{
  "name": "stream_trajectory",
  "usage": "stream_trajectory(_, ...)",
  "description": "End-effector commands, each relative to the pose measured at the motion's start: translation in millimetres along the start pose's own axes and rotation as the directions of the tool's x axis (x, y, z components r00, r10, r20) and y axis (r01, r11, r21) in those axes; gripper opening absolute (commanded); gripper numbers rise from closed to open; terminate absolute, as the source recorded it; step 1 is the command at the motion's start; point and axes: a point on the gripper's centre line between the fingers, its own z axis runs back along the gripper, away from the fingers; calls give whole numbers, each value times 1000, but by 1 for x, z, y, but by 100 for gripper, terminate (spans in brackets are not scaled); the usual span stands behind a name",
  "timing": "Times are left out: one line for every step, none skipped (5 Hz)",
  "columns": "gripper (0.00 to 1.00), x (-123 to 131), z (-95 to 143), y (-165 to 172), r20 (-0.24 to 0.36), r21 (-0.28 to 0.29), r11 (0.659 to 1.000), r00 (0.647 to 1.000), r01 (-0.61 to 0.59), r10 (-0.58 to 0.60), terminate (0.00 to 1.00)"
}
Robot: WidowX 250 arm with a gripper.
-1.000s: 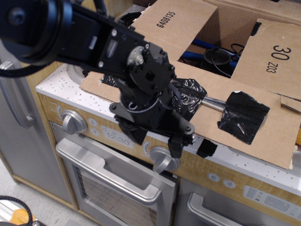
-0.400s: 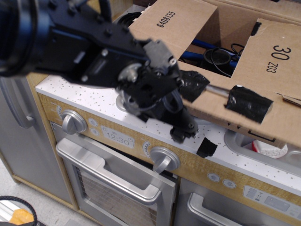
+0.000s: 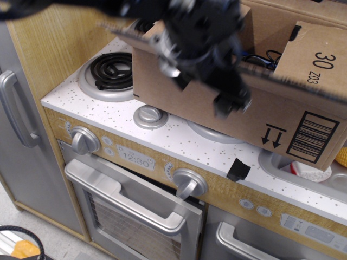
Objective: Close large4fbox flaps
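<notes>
1 big cardboard box (image 3: 217, 116) stands on the white speckled top of a toy stove (image 3: 162, 157), over the burners at the back, and its right end runs out of the picture. On its brown front side are a black barcode (image 3: 312, 138) and a mark with 2 arrows (image 3: 272, 135). The front flap (image 3: 260, 73) is lifted to about level with the box top, so only its thin dark edge shows. The right flap (image 3: 320, 57), printed "30 Z03", lies folded in over the box opening and is cut off at the right border. The other flaps are hidden behind the arm. The black gripper (image 3: 230, 103) is in front of the upper box wall, just below the front flap's edge, but it is very blurred, and I cannot tell if its jaws are open or closed. The arm above it is also a dark blur and leaves the picture at the top. 1 coil burner (image 3: 111, 70) lies free at the left of the box. Below are 2 knobs (image 3: 84, 140) and the oven handle (image 3: 130, 200).
</notes>
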Motion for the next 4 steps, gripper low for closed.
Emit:
stream_trajectory(100,54,-6,18,76,-9,995,992,100,-99,0)
stream_trajectory(100,75,-24,26,97,-44,989,986,141,-136,0)
stream_trajectory(100,87,-43,30,77,-68,986,986,154,-148,0)
stream_trajectory(100,87,-68,34,73,-96,981,984,167,-160,0)
